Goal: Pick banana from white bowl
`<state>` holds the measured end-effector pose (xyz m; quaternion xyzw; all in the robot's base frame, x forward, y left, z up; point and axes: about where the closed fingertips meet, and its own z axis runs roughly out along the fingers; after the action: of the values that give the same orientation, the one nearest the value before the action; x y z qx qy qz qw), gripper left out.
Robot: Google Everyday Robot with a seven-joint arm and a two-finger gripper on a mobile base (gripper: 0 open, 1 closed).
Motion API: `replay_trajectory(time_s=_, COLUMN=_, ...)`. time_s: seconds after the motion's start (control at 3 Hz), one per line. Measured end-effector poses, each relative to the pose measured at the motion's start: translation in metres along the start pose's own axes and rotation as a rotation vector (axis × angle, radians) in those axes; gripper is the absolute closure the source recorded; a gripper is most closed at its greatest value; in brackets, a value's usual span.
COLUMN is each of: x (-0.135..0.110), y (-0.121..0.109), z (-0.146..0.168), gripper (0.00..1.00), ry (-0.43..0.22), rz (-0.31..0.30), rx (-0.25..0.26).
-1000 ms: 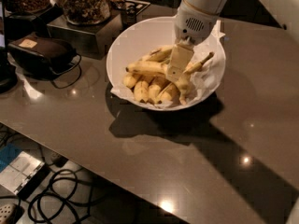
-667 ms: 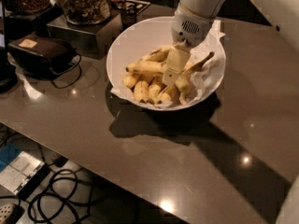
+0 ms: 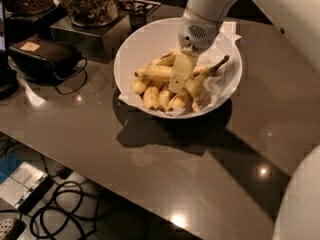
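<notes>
The gripper (image 3: 176, 85) is hanging down inside the white bowl (image 3: 131, 49) on the grey table (image 3: 150, 179), pressing into the pile over the banana (image 3: 152, 72) that is lying across the bowl's middle, perhaps touching it, its grip impossible to tell.

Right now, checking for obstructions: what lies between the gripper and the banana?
Nothing shows between them: in the camera view the gripper sits low in the white bowl, overlapping the banana.

Legible text, brands, numbers, signs: none is found. The cream two-finger gripper (image 3: 176, 86) is located low inside the large round white bowl (image 3: 134, 50).
</notes>
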<state>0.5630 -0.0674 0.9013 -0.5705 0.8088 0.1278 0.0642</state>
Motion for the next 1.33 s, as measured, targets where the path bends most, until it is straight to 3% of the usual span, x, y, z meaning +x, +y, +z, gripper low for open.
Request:
replay_trajectory(time_s=0.33, x=-0.0014, y=-0.0059, z=0.0070, gripper=0.36, ry=0.001, rz=0.016, rx=-0.016)
replay_trajectory(time_s=1.33, x=0.0018, y=-0.0095, z=0.0089, gripper=0.99, ry=0.023, rz=0.016, rx=0.016)
